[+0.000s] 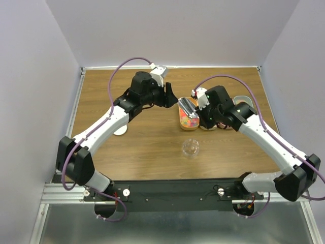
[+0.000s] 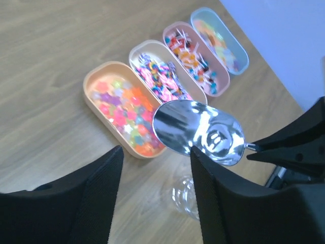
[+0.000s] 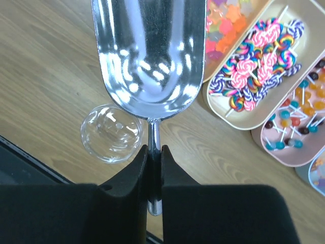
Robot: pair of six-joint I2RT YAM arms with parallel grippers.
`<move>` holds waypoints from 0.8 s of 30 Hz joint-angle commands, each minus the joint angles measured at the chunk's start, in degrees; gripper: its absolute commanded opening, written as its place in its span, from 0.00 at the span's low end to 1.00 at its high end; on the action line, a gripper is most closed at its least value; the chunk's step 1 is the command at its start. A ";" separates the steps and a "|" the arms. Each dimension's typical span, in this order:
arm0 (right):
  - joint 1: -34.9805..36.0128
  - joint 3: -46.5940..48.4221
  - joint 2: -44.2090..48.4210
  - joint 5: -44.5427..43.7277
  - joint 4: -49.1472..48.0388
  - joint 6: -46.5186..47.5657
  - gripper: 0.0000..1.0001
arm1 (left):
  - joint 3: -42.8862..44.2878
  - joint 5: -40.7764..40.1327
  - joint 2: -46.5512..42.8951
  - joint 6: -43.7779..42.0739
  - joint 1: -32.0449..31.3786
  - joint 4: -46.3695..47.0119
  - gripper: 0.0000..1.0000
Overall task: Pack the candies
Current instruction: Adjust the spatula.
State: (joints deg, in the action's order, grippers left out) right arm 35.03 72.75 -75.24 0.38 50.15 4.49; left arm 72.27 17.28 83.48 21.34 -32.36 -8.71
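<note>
Right gripper (image 3: 154, 152) is clamped tight on the thin stem of the metal scoop (image 3: 147, 51) – black jaws pressed together with just that sliver of handle between them. The scoop is polished steel, a long rounded trough, mirror-bright and bare inside, held up in the air at the end of the peach tray (image 2: 89, 96).

And there are the candies (image 2: 124, 109) – tiny glossy sweets in orange, pink, red and yellow, heaped in that oblong peach tray on the wood-grain table (image 1: 101, 91). None in the scoop.

Beside it, three more trays of the same rounded oblong shape lie in a row, side by side. The cream tray (image 2: 137, 51) holds swirl lollipops (image 3: 259, 66), striped pink, purple and rainbow on white sticks. Then comes the pink tray (image 2: 170, 30) with small ball lollipops, then the pale blue tray (image 2: 203, 11), its contents too blurred to name.

Left gripper (image 2: 157, 152) hangs above the lot, pointing mostly sideways, its broad matte black fingers (image 2: 101, 193) spread well apart with nothing between them.

Nearer the arm bases sits a small clear plastic cup (image 3: 111, 133), round and see-through, on the table close to the scoop's handle end and apart from the trays
</note>
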 commanded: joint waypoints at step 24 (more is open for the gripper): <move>-0.05 -8.24 7.39 3.66 -11.83 7.55 0.01 | 8.50 6.02 10.48 2.04 0.28 -6.23 0.53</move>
State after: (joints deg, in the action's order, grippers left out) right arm 35.03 65.45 -69.21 3.62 41.43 11.14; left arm 79.20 27.42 93.62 22.68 -32.36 -13.08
